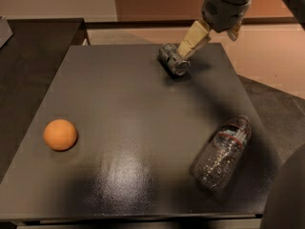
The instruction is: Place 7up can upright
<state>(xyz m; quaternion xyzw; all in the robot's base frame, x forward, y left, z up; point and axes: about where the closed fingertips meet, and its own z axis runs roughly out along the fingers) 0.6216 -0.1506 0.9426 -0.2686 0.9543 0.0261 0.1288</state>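
The 7up can (172, 60) is a small silvery-grey can lying on its side near the far edge of the dark table (119, 128), with one shiny round end facing the front right. My gripper (191, 43) comes down from the upper right. Its tan tip is well above the can's right side, not touching it. The can rests on the table and is not lifted.
A clear crinkled plastic bottle (221, 152) lies on its side at the front right of the table. An orange (60, 134) sits at the left. A darker surface (28, 56) adjoins the table on the left, and the floor drops off on the right.
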